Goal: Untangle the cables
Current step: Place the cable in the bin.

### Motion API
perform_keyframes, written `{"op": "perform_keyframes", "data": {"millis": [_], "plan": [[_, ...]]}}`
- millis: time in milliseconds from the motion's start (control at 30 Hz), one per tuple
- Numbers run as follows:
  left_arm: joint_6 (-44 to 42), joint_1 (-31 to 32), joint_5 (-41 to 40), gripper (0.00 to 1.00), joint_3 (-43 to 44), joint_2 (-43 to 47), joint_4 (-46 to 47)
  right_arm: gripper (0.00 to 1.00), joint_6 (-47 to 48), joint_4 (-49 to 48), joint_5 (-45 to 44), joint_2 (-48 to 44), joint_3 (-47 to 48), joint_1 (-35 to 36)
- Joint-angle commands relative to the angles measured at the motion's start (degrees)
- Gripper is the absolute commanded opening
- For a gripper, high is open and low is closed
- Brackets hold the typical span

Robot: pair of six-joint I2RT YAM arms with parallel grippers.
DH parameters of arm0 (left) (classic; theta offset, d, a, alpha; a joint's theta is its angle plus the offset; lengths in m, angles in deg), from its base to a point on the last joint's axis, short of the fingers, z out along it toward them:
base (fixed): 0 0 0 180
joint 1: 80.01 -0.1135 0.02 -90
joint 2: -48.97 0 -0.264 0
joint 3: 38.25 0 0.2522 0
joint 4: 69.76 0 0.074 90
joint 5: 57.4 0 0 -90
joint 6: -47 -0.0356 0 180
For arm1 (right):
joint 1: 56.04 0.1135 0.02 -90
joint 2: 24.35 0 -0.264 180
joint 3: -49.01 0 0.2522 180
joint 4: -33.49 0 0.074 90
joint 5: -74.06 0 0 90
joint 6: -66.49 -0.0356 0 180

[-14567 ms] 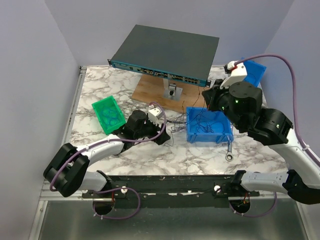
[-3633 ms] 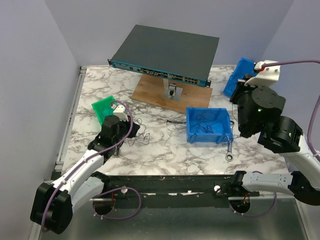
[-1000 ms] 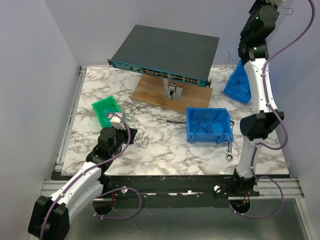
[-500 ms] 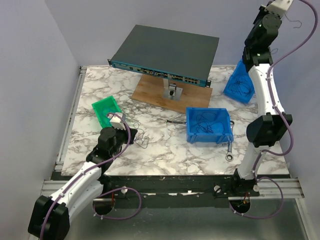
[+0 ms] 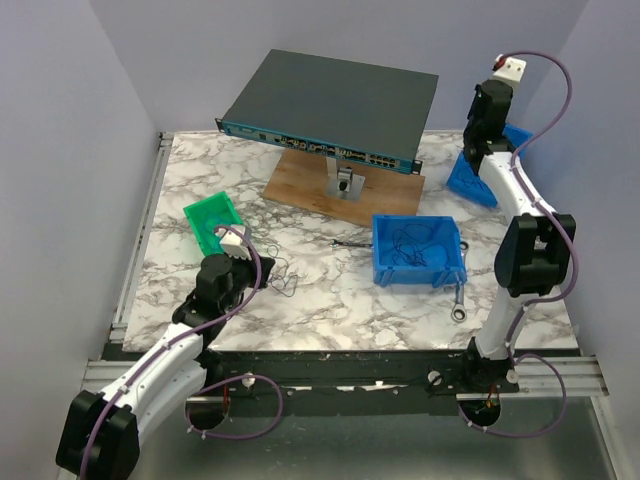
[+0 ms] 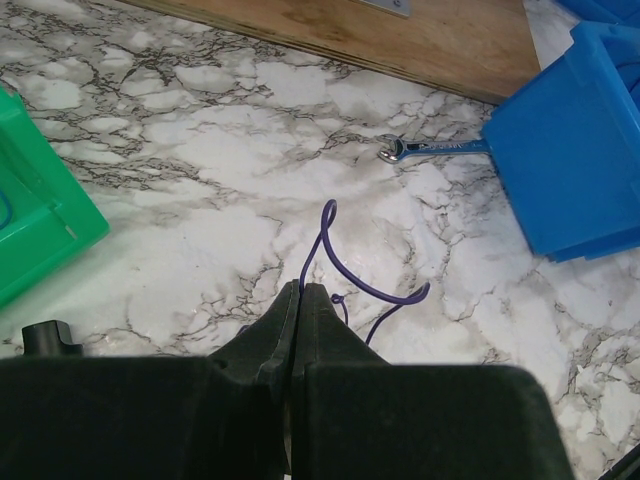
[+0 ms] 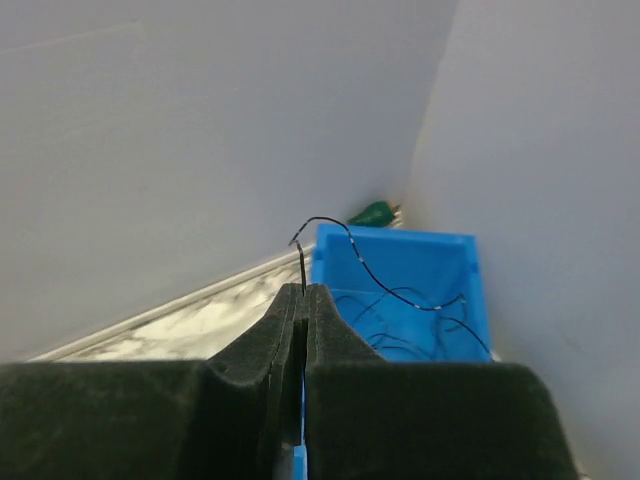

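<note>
My left gripper (image 5: 246, 263) hovers low over the marble table, shut on a thin purple cable (image 6: 345, 278) that loops out from its fingertips (image 6: 302, 288); the same cable (image 5: 285, 281) lies just right of it. A tangle of thin dark cables (image 5: 410, 241) sits in the middle blue bin (image 5: 445, 268). Over the back-right blue bin (image 5: 468, 176) hangs my right gripper (image 5: 474, 134), shut on a fine black cable (image 7: 345, 245) that arcs down into that bin (image 7: 452, 262), where more thin cables (image 7: 400, 335) lie.
A green bin (image 5: 212, 222) stands left of my left gripper. A network switch (image 5: 335, 105) sits on a wooden board (image 5: 300, 186) at the back. Beside the middle bin lie a wrench (image 5: 459, 302) and another wrench (image 6: 430, 150). Walls close in at back and right.
My right arm has come down from high above the table to just over the back-right blue bin, still pinching the black cable. The left arm has moved to the left and its gripper has closed.
</note>
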Motion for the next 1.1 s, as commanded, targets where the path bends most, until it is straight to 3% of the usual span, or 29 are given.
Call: {"op": "perform_keyframes", "data": {"millis": [0,200,600,733,833,900,1067], "plan": [[0.27,0.18,-0.79,0.00,0.35,0.89,0.17,0.01,-10.35,16.53,13.14,7.32,10.09,-2.68],[0.29,0.18,-1.27,0.00,-0.47,2.82,0.14,0.01,-15.21,19.01,16.18,12.65,10.64,-6.17],[-0.59,0.18,2.09,0.00,1.29,-1.77,1.34,0.01,-20.11,23.13,5.09,20.55,10.93,-9.00],[-0.87,0.18,2.66,0.00,2.67,-4.70,0.80,0.02,-20.42,24.58,7.95,22.29,12.64,-9.07],[-1.14,0.18,2.74,0.00,5.26,-8.13,-1.71,0.23,-20.15,32.09,11.35,22.94,20.24,-9.01],[-1.09,0.18,2.06,0.00,7.47,-10.07,-4.18,0.31,-19.80,35.40,11.71,21.17,22.70,-9.07],[0.89,0.35,-3.11,0.05,12.25,-13.57,-12.91,0.55,-18.56,37.10,16.54,12.59,16.71,-8.94]]}}
